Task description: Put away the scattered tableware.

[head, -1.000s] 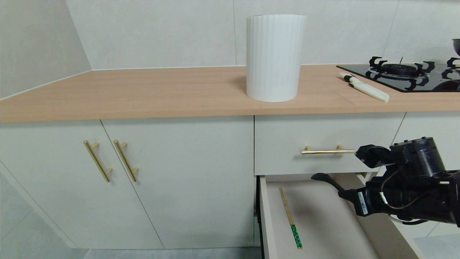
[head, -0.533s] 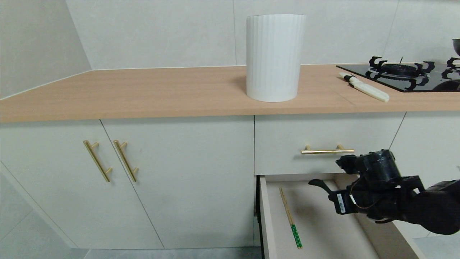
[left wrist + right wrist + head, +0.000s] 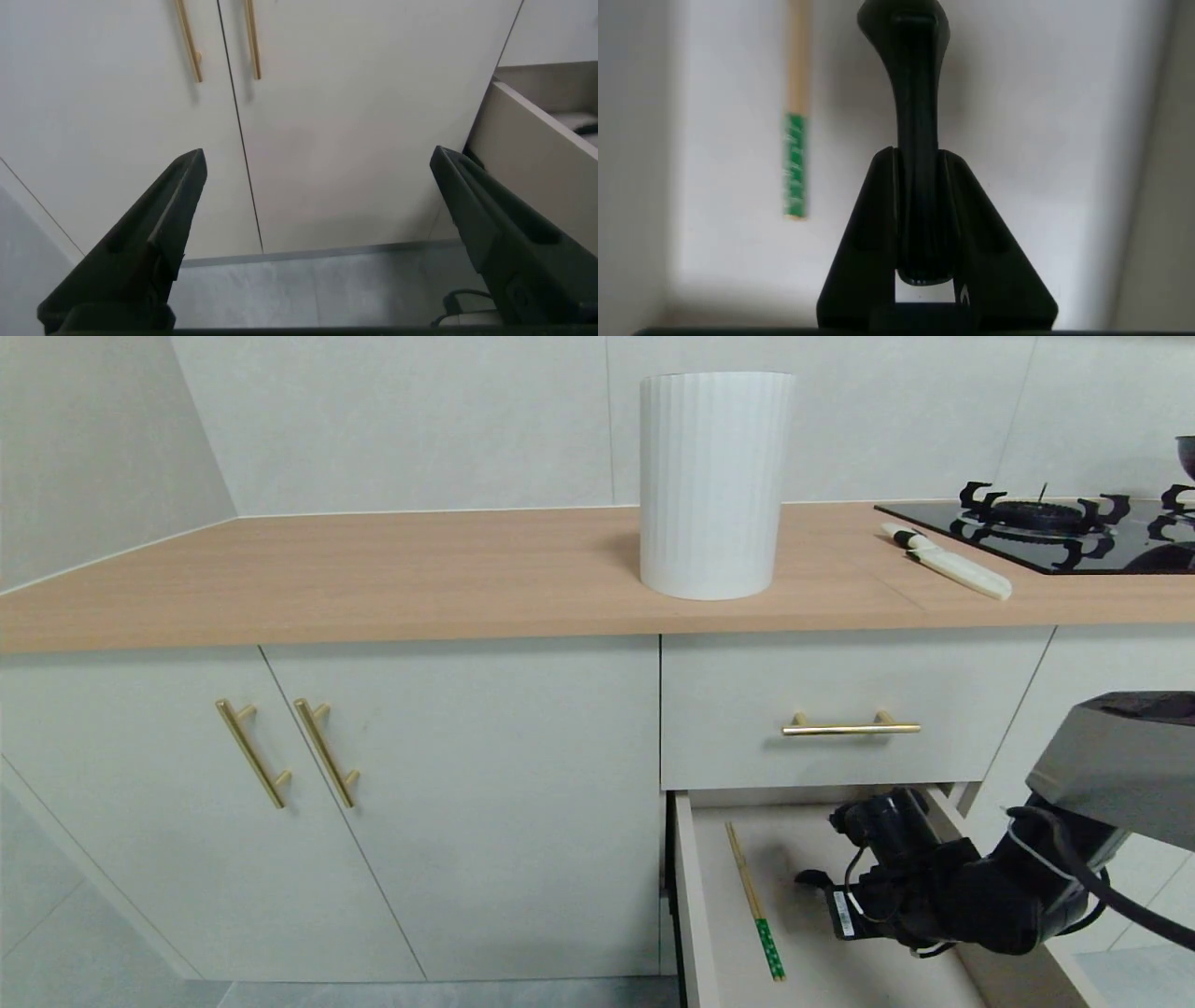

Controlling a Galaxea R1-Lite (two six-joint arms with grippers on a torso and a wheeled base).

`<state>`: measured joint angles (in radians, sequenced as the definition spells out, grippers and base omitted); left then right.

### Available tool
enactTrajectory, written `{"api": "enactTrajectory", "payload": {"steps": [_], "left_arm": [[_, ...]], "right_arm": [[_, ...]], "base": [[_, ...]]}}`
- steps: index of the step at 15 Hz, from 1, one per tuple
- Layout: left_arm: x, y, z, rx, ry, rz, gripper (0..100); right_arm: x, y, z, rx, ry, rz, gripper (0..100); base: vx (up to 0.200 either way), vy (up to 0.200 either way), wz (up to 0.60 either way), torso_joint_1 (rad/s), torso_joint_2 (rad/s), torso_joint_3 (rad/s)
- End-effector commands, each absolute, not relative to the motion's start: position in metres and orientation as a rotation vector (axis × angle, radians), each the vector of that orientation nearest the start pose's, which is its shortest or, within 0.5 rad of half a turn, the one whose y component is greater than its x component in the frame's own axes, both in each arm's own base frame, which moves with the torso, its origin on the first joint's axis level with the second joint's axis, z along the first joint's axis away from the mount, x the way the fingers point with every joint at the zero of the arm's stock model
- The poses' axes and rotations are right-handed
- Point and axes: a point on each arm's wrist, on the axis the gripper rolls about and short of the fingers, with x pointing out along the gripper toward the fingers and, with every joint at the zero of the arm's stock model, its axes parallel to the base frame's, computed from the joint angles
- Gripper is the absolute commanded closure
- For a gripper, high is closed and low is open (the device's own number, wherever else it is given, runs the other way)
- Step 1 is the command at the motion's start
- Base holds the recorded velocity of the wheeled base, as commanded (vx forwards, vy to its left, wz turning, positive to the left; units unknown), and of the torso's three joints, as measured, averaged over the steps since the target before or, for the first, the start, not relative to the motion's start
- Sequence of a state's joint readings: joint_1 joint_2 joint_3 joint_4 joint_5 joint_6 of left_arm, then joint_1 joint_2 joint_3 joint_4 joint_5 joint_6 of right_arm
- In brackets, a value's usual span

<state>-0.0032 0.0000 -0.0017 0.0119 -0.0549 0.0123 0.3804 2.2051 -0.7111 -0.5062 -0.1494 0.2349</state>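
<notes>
A pair of wooden chopsticks (image 3: 754, 905) with green ends lies in the open lower drawer (image 3: 689, 896), close to its left wall; the chopsticks (image 3: 796, 140) are also in the right wrist view. My right gripper (image 3: 840, 901) hangs low inside the drawer, to the right of them, shut on a black utensil (image 3: 808, 877) whose rounded end points toward the chopsticks. In the right wrist view the black utensil (image 3: 910, 112) sticks out beyond my right gripper (image 3: 915, 161). A white-handled knife (image 3: 948, 562) lies on the wooden countertop (image 3: 420, 569). My left gripper (image 3: 318, 187) is open, facing the cabinet doors.
A tall white ribbed canister (image 3: 714, 485) stands on the counter. A black gas hob (image 3: 1046, 527) is at the far right, beside the knife. Above the open drawer is a shut drawer with a brass handle (image 3: 850, 729). Two cabinet doors (image 3: 373, 803) with brass handles are on the left.
My right arm has dropped from in front of the upper drawer down into the open drawer and shifted left, carrying the black utensil. The chopsticks and knife lie as before.
</notes>
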Motion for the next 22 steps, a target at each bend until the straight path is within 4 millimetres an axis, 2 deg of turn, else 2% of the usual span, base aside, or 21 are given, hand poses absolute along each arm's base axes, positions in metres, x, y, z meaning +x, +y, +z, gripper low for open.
{"api": "enactTrajectory", "payload": {"steps": [1, 5, 13, 14, 20, 21, 22], "left_arm": [[-0.023, -0.001, 0.075, 0.012, 0.01, -0.058, 0], [-0.023, -0.001, 0.075, 0.012, 0.01, -0.058, 0], [-0.023, -0.001, 0.075, 0.012, 0.01, -0.058, 0], [-0.023, -0.001, 0.075, 0.012, 0.01, -0.058, 0], [-0.023, -0.001, 0.075, 0.012, 0.009, -0.057, 0], [-0.023, -0.001, 0.075, 0.012, 0.009, -0.058, 0], [-0.023, -0.001, 0.075, 0.012, 0.009, -0.058, 0]], "right_arm": [[0.299, 0.12, -0.04, -0.083, 1.038, 0.083, 100], [0.299, 0.12, -0.054, -0.105, 1.064, 0.064, 100], [0.3, 0.122, -0.053, -0.116, 1.053, 0.048, 100], [0.3, 0.122, -0.053, -0.116, 1.053, 0.048, 0], [0.3, 0.122, -0.048, -0.116, 1.042, 0.047, 0], [0.299, 0.122, -0.04, -0.114, 1.02, 0.043, 0], [0.296, 0.123, -0.019, -0.102, 0.98, 0.055, 0]], "base": [[0.0, 0.0, 0.0, 0.0, 0.0, 0.0], [0.0, 0.0, 0.0, 0.0, 0.0, 0.0], [0.0, 0.0, 0.0, 0.0, 0.0, 0.0], [0.0, 0.0, 0.0, 0.0, 0.0, 0.0], [0.0, 0.0, 0.0, 0.0, 0.0, 0.0], [0.0, 0.0, 0.0, 0.0, 0.0, 0.0], [0.0, 0.0, 0.0, 0.0, 0.0, 0.0]]}}
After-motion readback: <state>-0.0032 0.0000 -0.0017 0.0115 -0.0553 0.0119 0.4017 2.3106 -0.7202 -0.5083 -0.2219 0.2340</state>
